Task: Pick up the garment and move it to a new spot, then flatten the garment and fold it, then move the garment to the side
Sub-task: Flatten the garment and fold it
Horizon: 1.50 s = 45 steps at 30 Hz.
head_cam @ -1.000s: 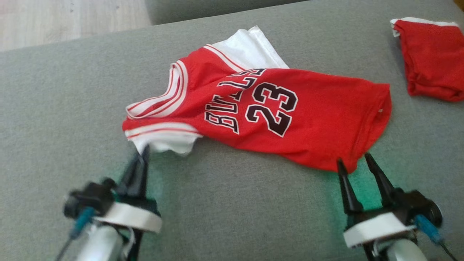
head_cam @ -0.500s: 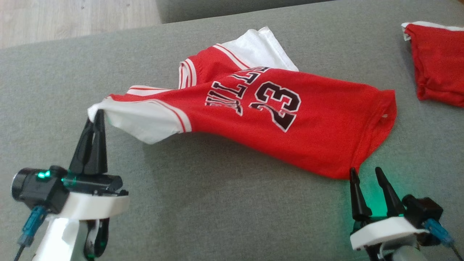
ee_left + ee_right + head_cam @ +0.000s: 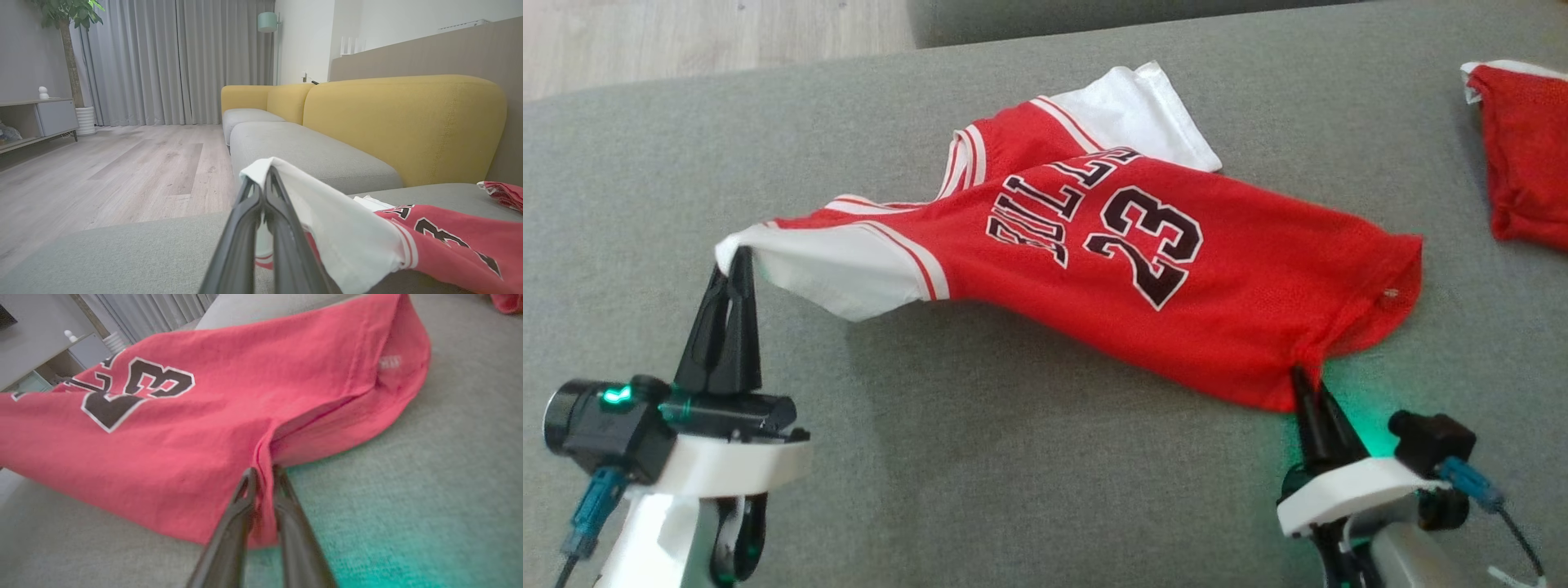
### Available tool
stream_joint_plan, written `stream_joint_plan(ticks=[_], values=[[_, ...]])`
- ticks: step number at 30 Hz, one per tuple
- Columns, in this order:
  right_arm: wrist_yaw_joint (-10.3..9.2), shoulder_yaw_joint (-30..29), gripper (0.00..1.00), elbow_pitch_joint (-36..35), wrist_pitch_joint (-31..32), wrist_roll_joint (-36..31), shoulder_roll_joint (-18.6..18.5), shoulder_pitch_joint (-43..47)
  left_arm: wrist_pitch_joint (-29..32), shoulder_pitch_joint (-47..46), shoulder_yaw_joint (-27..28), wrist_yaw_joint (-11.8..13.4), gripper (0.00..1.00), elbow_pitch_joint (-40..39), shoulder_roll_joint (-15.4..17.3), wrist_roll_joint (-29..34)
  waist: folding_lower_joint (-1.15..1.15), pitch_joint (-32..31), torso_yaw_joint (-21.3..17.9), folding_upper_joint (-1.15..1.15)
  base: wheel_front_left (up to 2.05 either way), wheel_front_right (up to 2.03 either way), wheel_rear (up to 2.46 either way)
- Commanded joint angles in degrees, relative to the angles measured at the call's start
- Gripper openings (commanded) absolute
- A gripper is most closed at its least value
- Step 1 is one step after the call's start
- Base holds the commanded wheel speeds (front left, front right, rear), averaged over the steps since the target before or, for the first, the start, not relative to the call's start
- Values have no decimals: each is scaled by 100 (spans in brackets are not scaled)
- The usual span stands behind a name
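**Both pincers on the jersey's ends**

The left gripper (image 3: 737, 260) is pinched tight on the white sleeve edge of the red jersey (image 3: 1176, 269) and holds that end lifted off the grey sofa seat (image 3: 1013, 457). In the left wrist view the white cloth drapes over its closed fingers (image 3: 245, 220) and hides their tips. The right gripper (image 3: 1300, 377) is closing on the lower hem corner, low by the cushion, with a fold of red cloth running down between its two fingers.

The jersey sags between the two across the middle of the seat, "23" facing up; the lettering beside it is partly lost in a crease. The right wrist view is blurred and catches only part of the number. A second red garment (image 3: 1527, 155) lies well apart at the far right, cut off by the picture's edge. The left wrist view takes in a yellow backrest (image 3: 400, 122), grey curtains (image 3: 163, 61) and a wooden floor (image 3: 122, 163).
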Motion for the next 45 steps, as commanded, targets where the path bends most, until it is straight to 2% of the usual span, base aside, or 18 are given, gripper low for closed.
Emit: stream_joint_plan(ticks=[1, 6, 13, 17, 19, 23, 24, 25, 28, 31, 37, 45], values=[[39, 98, 0, -172, -23, 4, -37, -109, -37, -163, 199, 37, 0, -183, 152, 57, -1, -20, 8, 0, 0, 0, 0], [39, -260, 0, -938, -23, -226, -103, 172, -37, -113, 238, 58, 0, -421, 167, 56, -1, -163, 16, 0, 0, 0, 0], [39, -1066, 0, -3090, -23, -507, -332, 749, -35, -15, 478, -51, 0, -1507, 213, -241, -1, -318, -75, 0, 0, 0, 0], [39, -1331, 0, -3786, 200, -485, -394, 1026, 201, -25, 452, -156, 0, -2016, 211, -543, -1, -360, -69, 0, 0, 0, 0], [39, -1294, 0, -3738, 688, -369, -450, 839, 460, -110, 314, -230, 0, -2077, 226, -655, -1, -335, -29, 0, 0, 0, 0], [39, -1001, 0, -2754, 845, -249, -606, 52, 669, -339, 47, -268, 0, -1698, 111, -671, -1, -245, 69, 0, 0, 0, 0], [39, -935, 28, -2407, 786, -182, -610, -181, 685, -407, -12, -289, 0, -1567, 73, -684, -1, -220, 85, 0, 0, 0, 0], [39, -868, 100, -2052, 709, -141, -623, -402, 678, -482, -69, -310, 0, -1434, 45, -670, -1, -191, 106, 0, 0, 0, 0], [39, -722, 100, -1131, 407, -157, -676, -877, 632, -714, -218, -369, 0, -989, -72, -663, -1, -106, 189, 0, 0, 0, 0], [39, -482, 100, -730, 207, 86, -687, -988, 535, -942, -309, -402, 0, -624, -147, -608, -1, -20, 233, 0, 0, 0, 0], [39, 134, 100, -789, 93, 743, -925, -530, 354, -1244, -373, -387, 0, -170, -184, -441, -1, 91, 202, 0, 0, 0, 0], [39, 595, 100, -923, 432, 1516, -1180, -96, 255, -1289, -411, -401, 0, 60, -142, -375, -1, 109, 151, 0, 0, 0, 0]])
